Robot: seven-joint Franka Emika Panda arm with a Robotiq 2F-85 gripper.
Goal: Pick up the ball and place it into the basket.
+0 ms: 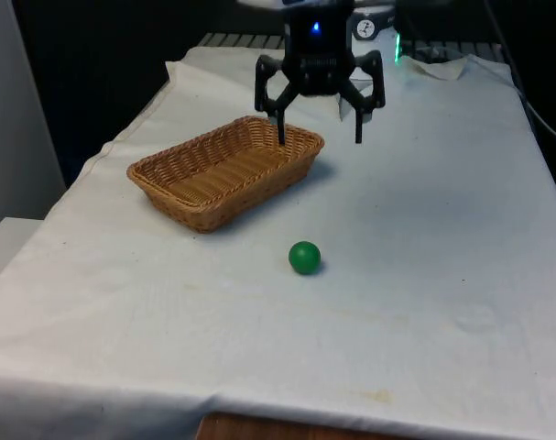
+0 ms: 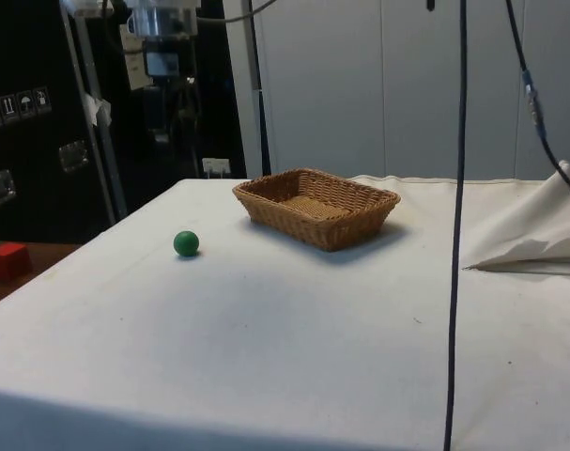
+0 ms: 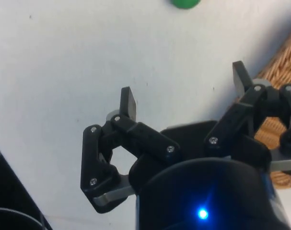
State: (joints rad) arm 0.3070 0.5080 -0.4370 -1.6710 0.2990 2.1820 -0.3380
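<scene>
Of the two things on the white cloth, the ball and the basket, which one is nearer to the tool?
The wicker basket: the open tool hangs beside its far corner. The green ball lies farther off, apart.

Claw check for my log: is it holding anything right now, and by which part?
Nothing is held. The claw hangs open above the cloth, while the green ball lies free on it.

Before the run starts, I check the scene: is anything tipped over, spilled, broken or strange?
Nothing stands out. The green ball rests on the cloth, apart from the upright, undamaged wicker basket. The open tool hovers above the table.
</scene>
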